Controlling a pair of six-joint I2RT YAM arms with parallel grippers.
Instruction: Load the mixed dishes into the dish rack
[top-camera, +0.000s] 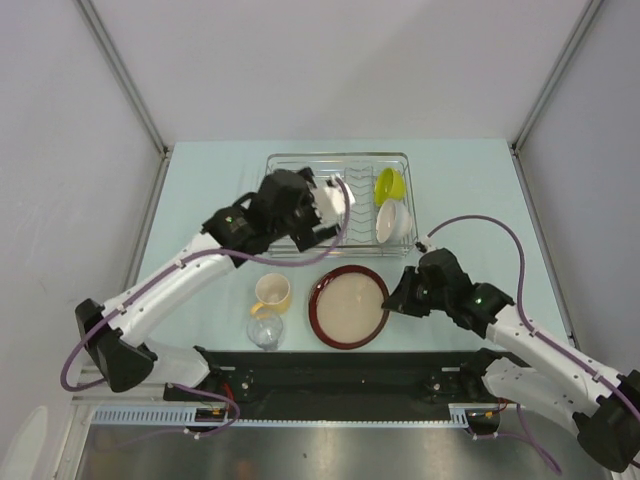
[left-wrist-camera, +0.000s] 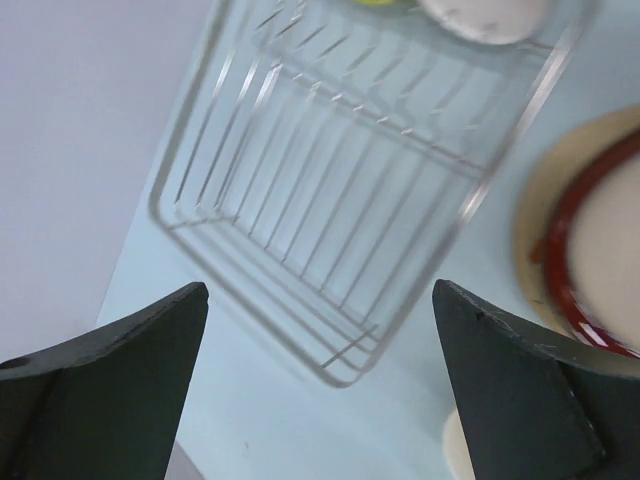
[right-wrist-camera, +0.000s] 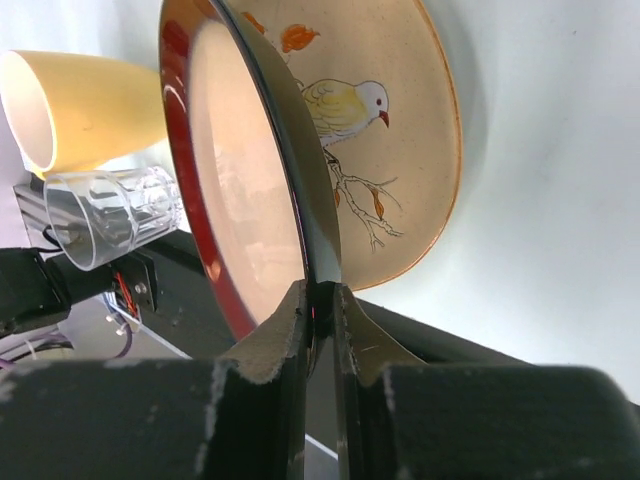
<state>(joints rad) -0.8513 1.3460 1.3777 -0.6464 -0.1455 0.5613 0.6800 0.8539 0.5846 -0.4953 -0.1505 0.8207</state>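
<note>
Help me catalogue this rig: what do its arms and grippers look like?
The left arm and right arm have white links and black joints, each with a looping purple cable and small green light. The left gripper and right gripper are black, with wedge-shaped fingers.
</note>
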